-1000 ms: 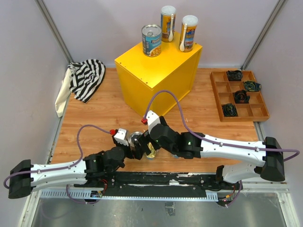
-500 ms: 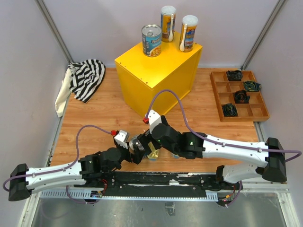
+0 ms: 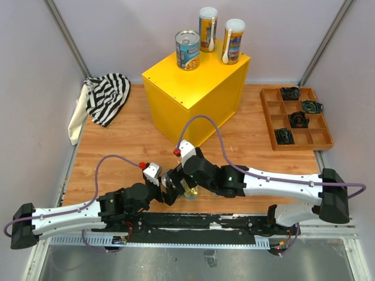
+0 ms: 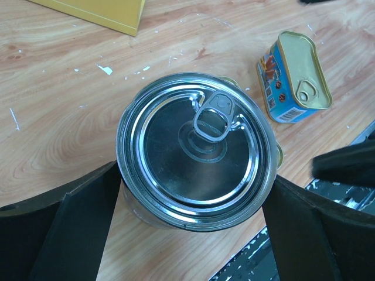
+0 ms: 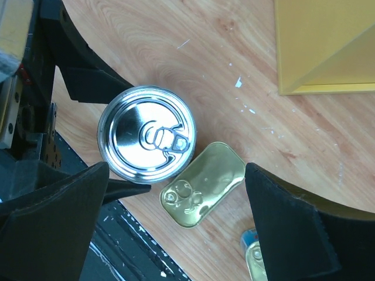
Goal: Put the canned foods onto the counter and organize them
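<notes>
Yellow metal counter (image 3: 196, 88) at the back of the overhead view, carrying three cans: one wide blue-labelled can (image 3: 187, 50) and two tall slim cans (image 3: 207, 29). Near the arm bases, left gripper (image 3: 170, 188) and right gripper (image 3: 188, 186) crowded close together, low over the wooden table (image 3: 129, 140). Off to the right, a brown tray (image 3: 268, 117) with four black gadgets; off to the left, a striped cloth (image 3: 108, 96).

From the left wrist: second wide can (image 4: 196, 149) upright on the table, seated between the left jaws, spread to their fullest and not visibly pinching. Near it, one flat golden tin (image 4: 293, 73).

From the right wrist: jaws wide apart, holding nothing, hanging over the other flat tin (image 5: 202, 184), just beside that same wide can.

Six cans counted: three up, three down. Step in hand, by judgement: fetching the fourth. Next: close on the wide can, lift clear of the neighbouring arm, set beside its twin.
</notes>
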Action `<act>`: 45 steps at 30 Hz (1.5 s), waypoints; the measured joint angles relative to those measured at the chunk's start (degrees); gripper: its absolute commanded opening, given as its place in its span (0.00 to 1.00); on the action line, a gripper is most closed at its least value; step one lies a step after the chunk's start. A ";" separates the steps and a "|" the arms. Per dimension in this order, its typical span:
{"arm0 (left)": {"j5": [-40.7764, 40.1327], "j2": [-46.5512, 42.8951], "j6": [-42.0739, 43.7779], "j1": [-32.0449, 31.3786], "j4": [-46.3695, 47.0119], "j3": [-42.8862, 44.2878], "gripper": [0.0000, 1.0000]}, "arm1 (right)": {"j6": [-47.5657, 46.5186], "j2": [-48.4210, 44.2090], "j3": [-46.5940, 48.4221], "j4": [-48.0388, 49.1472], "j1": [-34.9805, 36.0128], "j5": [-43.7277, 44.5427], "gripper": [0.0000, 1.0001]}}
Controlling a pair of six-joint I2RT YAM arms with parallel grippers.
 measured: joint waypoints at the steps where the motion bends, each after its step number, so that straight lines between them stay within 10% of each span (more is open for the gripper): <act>1: 0.24 -0.11 0.20 0.00 0.00 -0.04 0.99 | 0.37 0.61 -0.15 0.28 -0.02 -0.20 0.99; 45: -2.25 -11.32 1.22 -0.09 -7.26 4.98 0.99 | 13.46 12.83 -1.42 9.97 -11.34 -5.11 0.98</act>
